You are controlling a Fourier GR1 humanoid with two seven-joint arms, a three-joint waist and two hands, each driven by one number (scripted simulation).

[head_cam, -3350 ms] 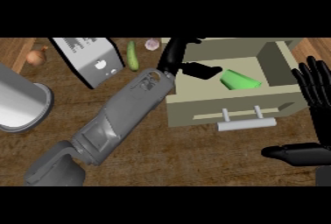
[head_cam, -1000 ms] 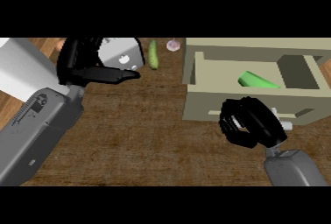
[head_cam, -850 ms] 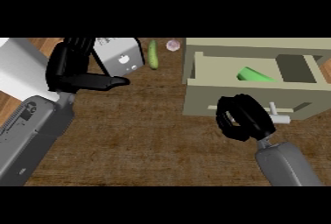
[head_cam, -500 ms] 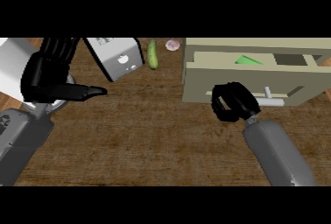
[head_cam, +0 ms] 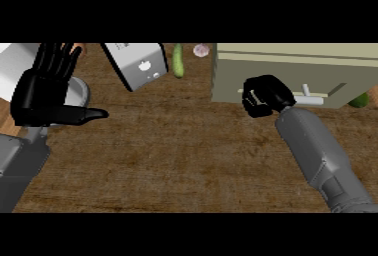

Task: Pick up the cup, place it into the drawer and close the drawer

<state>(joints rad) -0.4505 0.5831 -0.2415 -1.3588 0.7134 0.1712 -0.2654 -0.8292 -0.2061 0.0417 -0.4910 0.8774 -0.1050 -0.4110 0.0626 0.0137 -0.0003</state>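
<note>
Right robot hand (head_cam: 264, 94): fingers curled into a fist, set against the drawer (head_cam: 295, 70) front and covering the left end of the white handle (head_cam: 314, 99). Nothing shows inside the curl. Its grey forearm (head_cam: 323, 152) comes in from the near right.

Left robot hand (head_cam: 46, 95): open, fingers straight and pointing far, thumb out to the right. It hangs over the left edge of the scene, touching nothing visible.

Table (head_cam: 177, 160): brown wood grain, bare across the near and middle ground.

Drawer: pale beige box at far right. Only the front face and a strip of the top show; the inside is hidden.

Cup: not to be seen from this view. A small green shape (head_cam: 359, 100) sits at the right edge, just beside the drawer front's lower corner; cannot tell what it is.

Silver appliance (head_cam: 136, 65): tilted slab, far centre-left, between the left robot hand and the drawer.

Grey round vessel (head_cam: 76, 91): mostly hidden behind the left robot hand.

Cucumber (head_cam: 178, 61): upright green stick, just right of the appliance.

Pale pinkish bulb (head_cam: 201, 50): at the far edge, between the cucumber and the drawer.
</note>
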